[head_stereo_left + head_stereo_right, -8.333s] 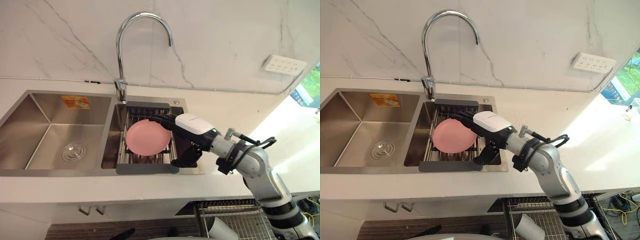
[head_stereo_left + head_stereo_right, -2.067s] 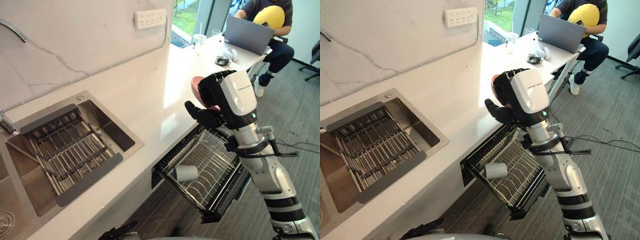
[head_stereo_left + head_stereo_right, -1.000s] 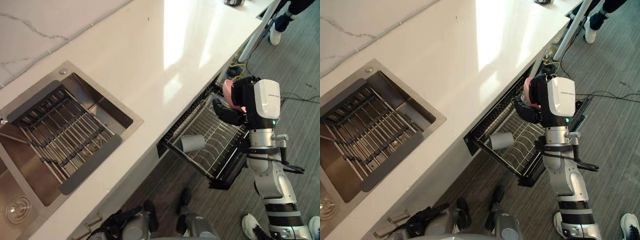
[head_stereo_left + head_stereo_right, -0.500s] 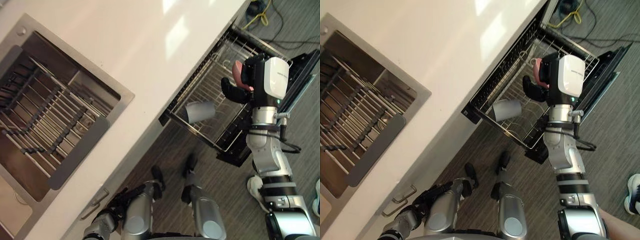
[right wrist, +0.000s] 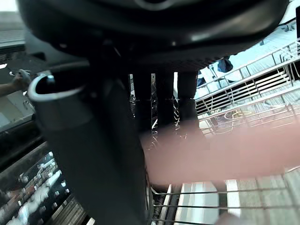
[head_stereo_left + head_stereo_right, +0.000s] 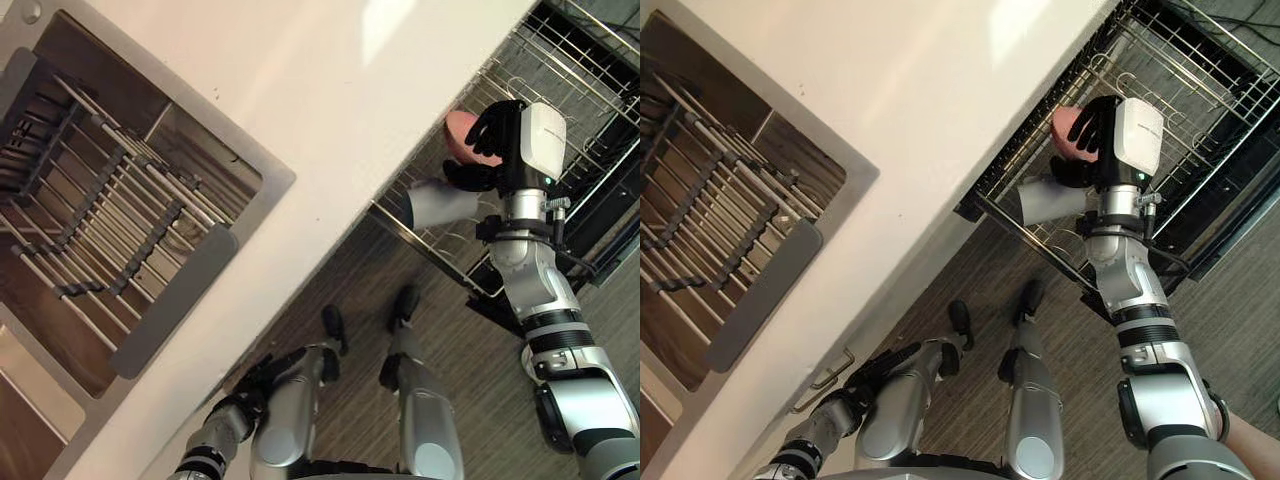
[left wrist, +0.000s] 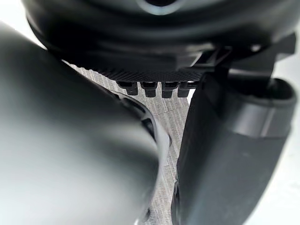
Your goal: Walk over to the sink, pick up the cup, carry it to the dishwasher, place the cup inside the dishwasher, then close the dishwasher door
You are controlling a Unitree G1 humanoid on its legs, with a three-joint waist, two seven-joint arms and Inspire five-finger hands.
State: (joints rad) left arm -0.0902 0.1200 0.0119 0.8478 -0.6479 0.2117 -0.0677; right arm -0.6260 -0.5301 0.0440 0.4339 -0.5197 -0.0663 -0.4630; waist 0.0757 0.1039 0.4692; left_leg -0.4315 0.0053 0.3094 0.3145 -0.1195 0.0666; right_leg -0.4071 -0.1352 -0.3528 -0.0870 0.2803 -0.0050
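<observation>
Plate [image 6: 458,132]: partly hid by right hand [image 6: 497,142]; blurry in wrist cam.
Cup [image 6: 440,205]: blurred.
Sink [image 6: 285,182]: cut off @ left edge.
Left hand [image 7: 154,42]: blurred, unreadable.

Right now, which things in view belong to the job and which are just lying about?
Job: right hand, the pink plate it grips, dishwasher rack, grey cup on its side in that rack.
Lying about: roll-up drying rack, countertop.
</observation>
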